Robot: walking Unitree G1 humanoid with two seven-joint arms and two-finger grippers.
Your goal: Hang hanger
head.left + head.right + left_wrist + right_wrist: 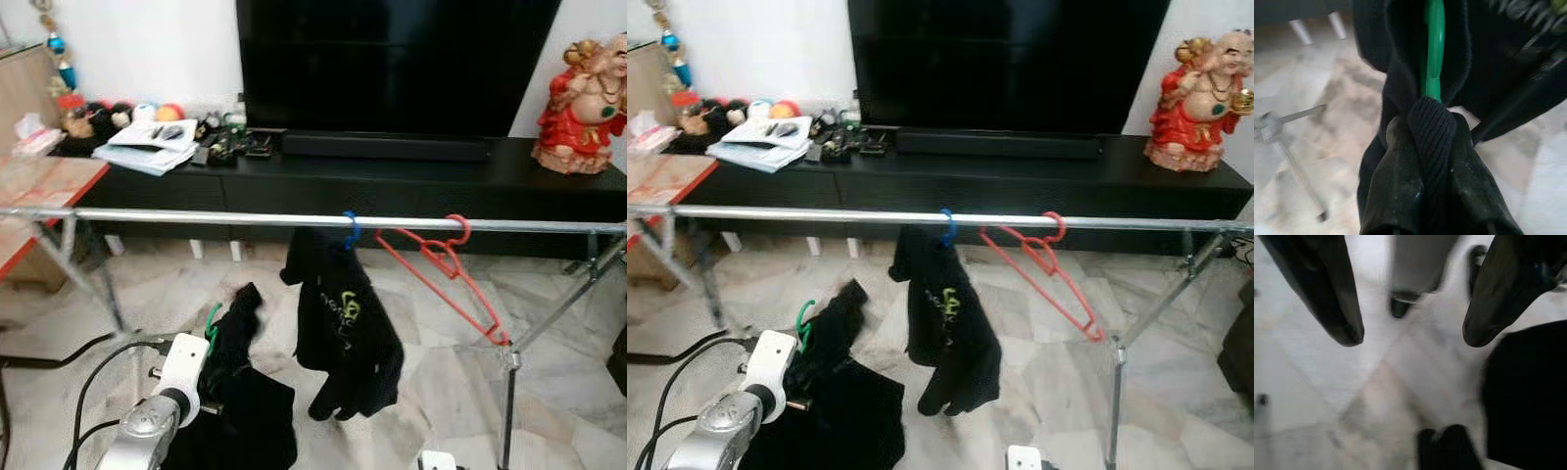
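My left arm [162, 406] rises from the 7 o'clock corner of my head view, wrist angled up toward the rail [196, 216]. My left gripper [1422, 161] is clamped on a black garment [240, 392] at its collar, the two fingers pressed together around the ribbed fabric, with the green hanger [1434, 54] running up out of the collar just past my fingertips. From my head, the hanger's green hook [213, 323] peeks out above the garment, below the rail and not yet on it.

My right gripper [1410, 333] hangs low, pointing at the marble floor [1327, 396], its fingers [1327, 289] spread wide apart and holding nothing. A dark blurred shape lies at 4 o'clock in that wrist view; I cannot tell what it is.

On the rail, at about 1 o'clock from my left gripper, a blue hanger [350, 231] carries a black shirt [343, 333], and a bare red hanger [441, 269] hangs tilted just beside it. Most of the green hanger is hidden inside the garment, whose lower part is cut off at the frame's bottom edge.
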